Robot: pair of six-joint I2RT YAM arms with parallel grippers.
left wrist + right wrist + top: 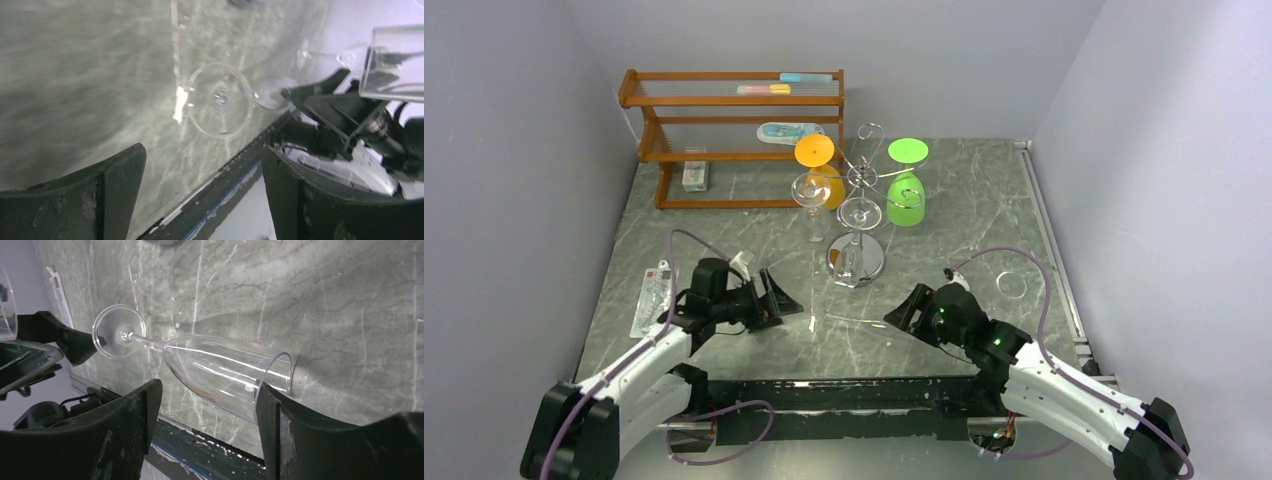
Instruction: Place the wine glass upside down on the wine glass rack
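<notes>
A clear wine glass (856,321) lies on its side on the marble table between my two grippers, foot to the left and bowl to the right. In the right wrist view the wine glass (215,367) has its bowl just ahead of my right gripper (207,405), the rim against the right finger; the jaws stand wide, so it is open. My left gripper (202,170) is open with nothing between its fingers, facing the glass's foot (220,99). The chrome wine glass rack (856,255) stands behind, with an orange glass (817,168) and a green glass (907,190) hanging upside down.
A wooden shelf rack (734,130) stands at the back left with small items on it. Two more clear glasses hang upside down on the chrome rack. A flat packet (652,300) lies at the left and a clear ring (1012,285) at the right. The black rail (844,395) runs along the near edge.
</notes>
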